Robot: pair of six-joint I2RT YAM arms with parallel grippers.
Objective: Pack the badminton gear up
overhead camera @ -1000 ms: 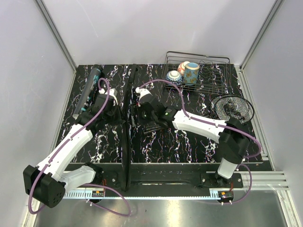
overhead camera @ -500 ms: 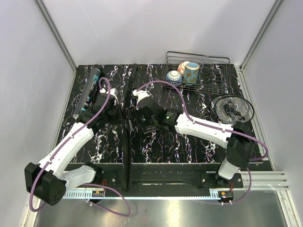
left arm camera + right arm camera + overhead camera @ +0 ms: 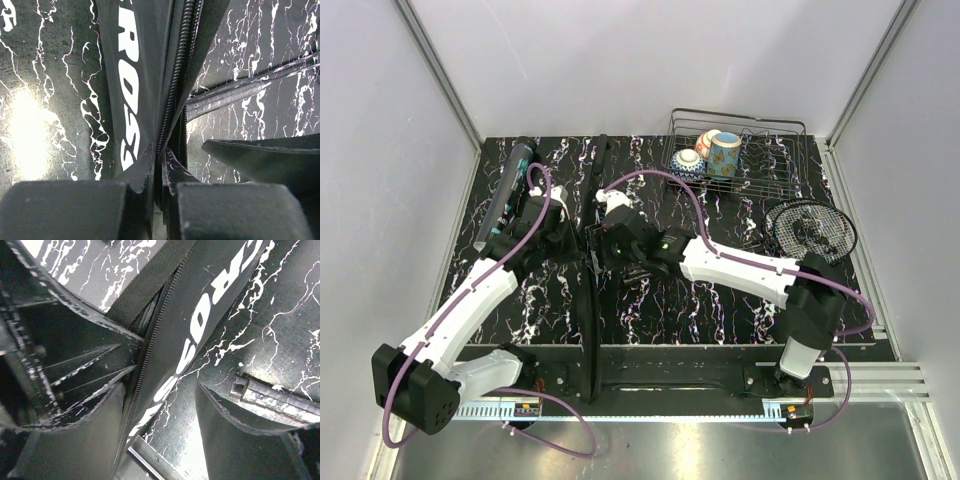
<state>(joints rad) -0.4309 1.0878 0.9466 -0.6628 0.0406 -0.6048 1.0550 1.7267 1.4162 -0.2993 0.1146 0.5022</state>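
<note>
The long black bag [image 3: 592, 310] lies lengthwise down the middle of the table, its white lettering [image 3: 127, 90] showing in the left wrist view. My left gripper [image 3: 568, 238] [image 3: 161, 165] is shut on the bag's zipper edge. My right gripper [image 3: 601, 236] [image 3: 160, 415] is open, its fingers either side of the bag's zipper edge [image 3: 142, 365] and lettered side [image 3: 200, 315]. The racket's oval head [image 3: 810, 228] lies at the right, and its wrapped handle [image 3: 232, 92] [image 3: 272, 396] ends beside the bag. The dark tube [image 3: 506, 190] lies at the back left.
A wire basket [image 3: 738, 122] holding painted cups [image 3: 725, 152] stands at the back right. Grey walls close the table on three sides, and a metal rail [image 3: 670, 405] runs along the near edge between the arm bases.
My right gripper has moved only slightly at the bag and straddles its edge close to the left gripper. The left gripper has kept its hold and place.
</note>
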